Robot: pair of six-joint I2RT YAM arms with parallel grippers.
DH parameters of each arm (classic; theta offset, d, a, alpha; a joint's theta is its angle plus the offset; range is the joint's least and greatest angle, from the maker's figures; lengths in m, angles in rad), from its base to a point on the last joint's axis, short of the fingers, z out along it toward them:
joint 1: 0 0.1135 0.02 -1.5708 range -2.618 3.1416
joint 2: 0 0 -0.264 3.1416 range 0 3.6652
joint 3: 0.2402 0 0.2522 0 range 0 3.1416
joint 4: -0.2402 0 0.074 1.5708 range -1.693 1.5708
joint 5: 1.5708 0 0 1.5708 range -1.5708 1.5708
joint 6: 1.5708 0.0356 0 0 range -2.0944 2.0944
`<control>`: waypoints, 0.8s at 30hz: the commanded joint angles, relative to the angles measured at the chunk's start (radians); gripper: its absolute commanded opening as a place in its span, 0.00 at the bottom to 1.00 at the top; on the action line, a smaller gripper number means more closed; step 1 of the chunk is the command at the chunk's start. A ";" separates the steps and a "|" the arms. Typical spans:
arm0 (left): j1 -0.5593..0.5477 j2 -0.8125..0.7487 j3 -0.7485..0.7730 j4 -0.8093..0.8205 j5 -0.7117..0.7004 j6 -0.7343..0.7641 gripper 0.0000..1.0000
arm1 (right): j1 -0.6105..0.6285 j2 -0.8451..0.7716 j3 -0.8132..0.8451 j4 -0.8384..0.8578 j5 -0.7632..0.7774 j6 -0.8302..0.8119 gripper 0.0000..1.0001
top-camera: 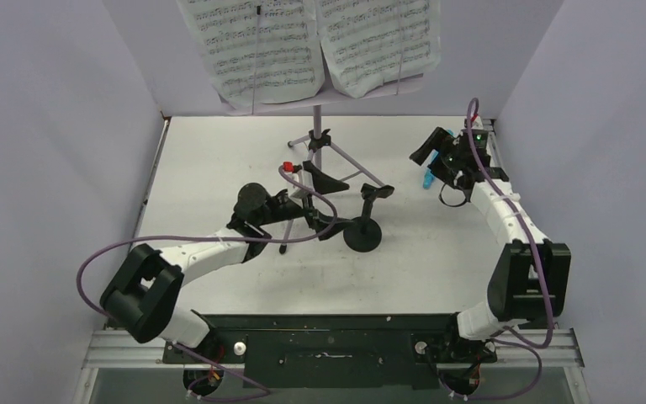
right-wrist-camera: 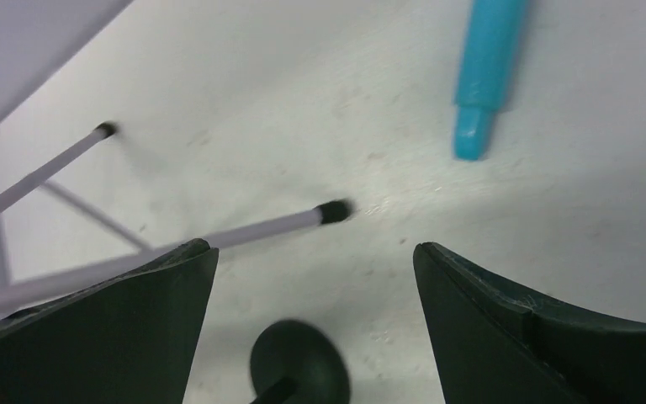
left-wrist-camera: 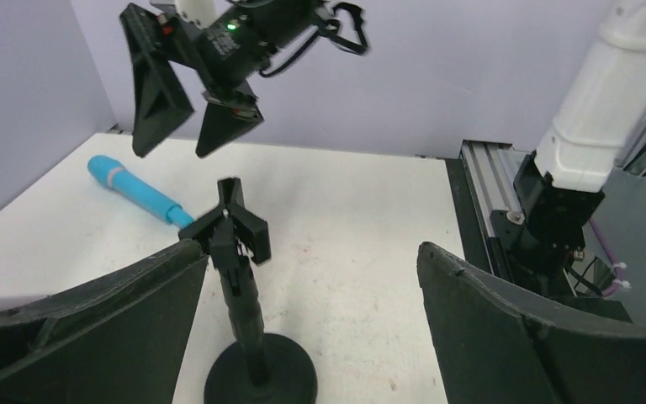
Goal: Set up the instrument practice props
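From above: seeing pages (top-camera: pixel 261 46) sitting on the stand (top-camera: pixel 317 126), mic stand (top-camera: pixel 363 231) upright, left end effector (top-camera: pixel 326 204) and right end effector (top-camera: pixel 434 165) both gaping, empty; left wrist: framing the empty clip (left-wrist-camera: pixel 234 225); right wrist: hovering near the mic (right-wrist-camera: pixel 484 67) lying on the tabletop (right-wrist-camera: pixel 345 101); clipping it in probably pending.

Upper rear of the table: the only print we can find is on the white sheet-music pages (top-camera: pixel 261 46) propped on the lilac music stand (top-camera: pixel 318 118). They carry rows of staves and notes, too small for us to read any title, word or number. We see nothing else lettered.
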 commanded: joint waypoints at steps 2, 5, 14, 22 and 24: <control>0.004 -0.187 -0.118 -0.208 -0.080 0.146 0.96 | -0.013 0.254 0.219 -0.148 0.311 -0.138 0.90; 0.001 -0.298 -0.179 -0.345 -0.125 0.202 0.96 | -0.013 0.396 0.340 -0.201 0.385 -0.164 0.91; -0.010 -0.513 -0.365 -0.474 -0.230 0.205 0.96 | -0.013 0.730 0.724 -0.327 0.536 -0.236 0.97; -0.022 -0.582 -0.438 -0.472 -0.265 0.156 0.96 | -0.043 0.866 0.870 -0.340 0.487 -0.253 0.89; -0.024 -0.591 -0.434 -0.488 -0.265 0.159 0.96 | -0.042 0.909 0.921 -0.363 0.487 -0.254 0.85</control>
